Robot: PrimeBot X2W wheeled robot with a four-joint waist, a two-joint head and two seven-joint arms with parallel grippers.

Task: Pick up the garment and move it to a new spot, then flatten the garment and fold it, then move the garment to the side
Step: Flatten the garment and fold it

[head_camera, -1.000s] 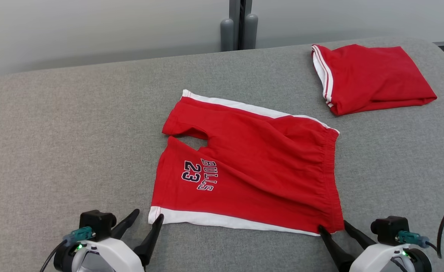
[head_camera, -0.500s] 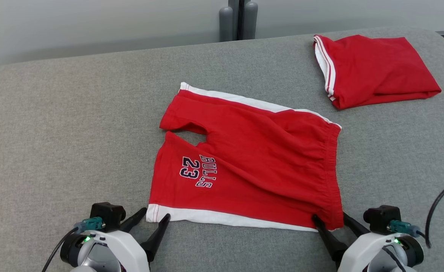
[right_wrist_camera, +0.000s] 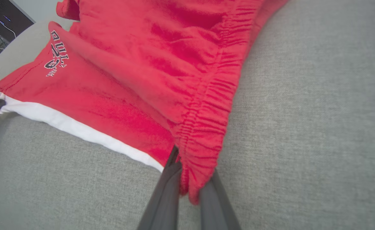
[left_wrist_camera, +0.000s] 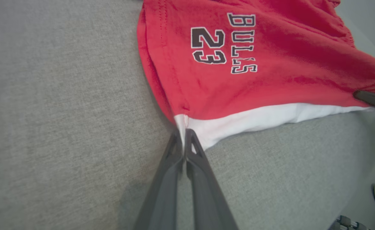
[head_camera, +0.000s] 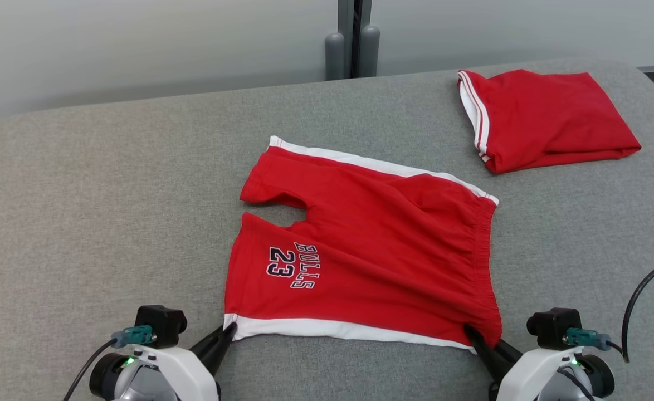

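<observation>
Looking down on a gray fabric surface (head_camera: 110, 211). Near its middle, red shorts (head_camera: 382, 245), spread almost flat with a few soft creases. Elastic waistband (head_camera: 486, 262) toward the right, two leg openings toward the left, with a small notch of gray between the legs. Printed on the nearer leg in dark, white-edged letters, turned sideways: "BULLS 23" (head_camera: 293, 266). White stripe (head_camera: 349, 329) along the near edge of the shorts, a matching one along the far edge.

At the lower left, left jaws clenched on the near left corner of the shorts, right where the white stripe meets the leg hem. From the left wrist, two dark fingers (left_wrist_camera: 174, 179) pressed together, with only a thin pinch of white cloth between the tips.

At the lower right, right jaws grasping the near right corner at the waistband. From the right wrist, dark fingers (right_wrist_camera: 166, 191) closed on a bunched fold of the gathered red elastic, with a small lobe of cloth hanging down between them.

Both held corners along the same near edge, with the stripe stretched between them and the rest of the shorts resting on the surface.

Farther back and to the right, well apart from the shorts, a second red garment (head_camera: 550, 120), folded, with white bands at its left end. Thin black cable (head_camera: 639, 301) curving in at the right edge. Beyond the surface, two gray posts (head_camera: 352, 53) side by side against a pale wall.
</observation>
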